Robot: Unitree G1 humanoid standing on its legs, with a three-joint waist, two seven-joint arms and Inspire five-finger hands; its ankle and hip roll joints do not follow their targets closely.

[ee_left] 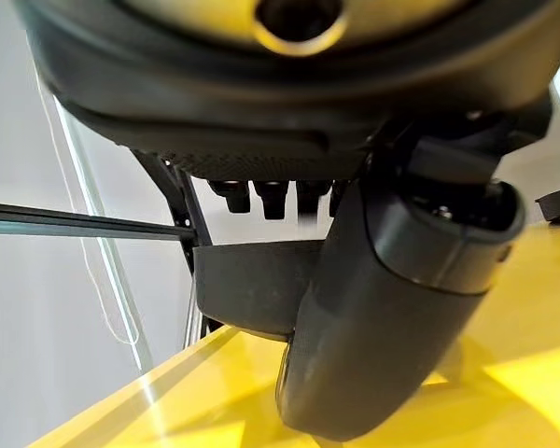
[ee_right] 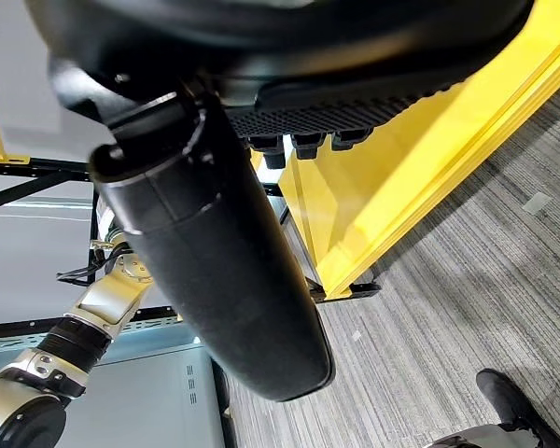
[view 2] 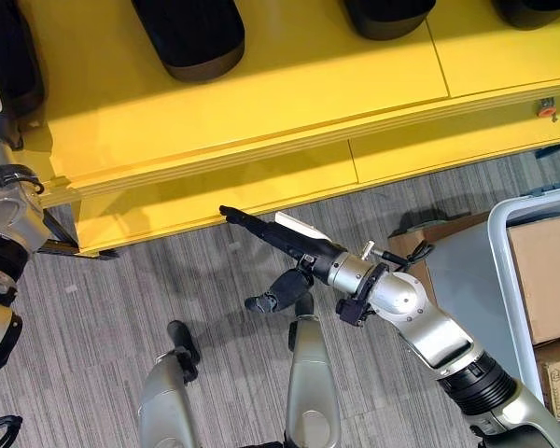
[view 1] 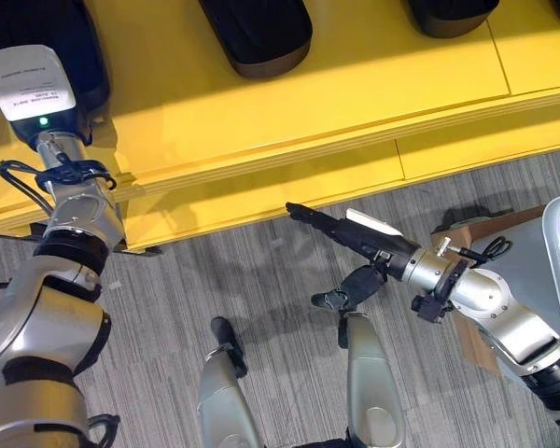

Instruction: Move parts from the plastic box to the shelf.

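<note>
- The yellow shelf [view 1: 289, 103] already carries dark moulded parts: one part [view 1: 259, 33] sits near its far edge, another part [view 1: 451, 14] further toward the right end, and a third [view 1: 51, 47] lies at the left end.
- The left hand [ee_left: 392, 308] is up over that left end of the shelf. In its wrist view the thumb and short fingertips stand above the yellow board with a dark part just beyond them; whether the fingers close on it I cannot tell.
- The right hand [view 2: 280, 235] is out in front of the shelf's front edge, above the grey carpet [view 1: 261, 280], fingers stretched straight and flat, holding nothing. In its own wrist view the thumb hangs free beside the shelf edge.
- The plastic box [view 2: 504, 280], pale grey, stands at the right, close in front of the shelf, with brown cardboard [view 2: 546, 271] inside. I cannot see dark parts in it from here.
- My reading: several parts are delivered, the right hand is free for another fetch, and how many remain in the box cannot be judged.
</note>
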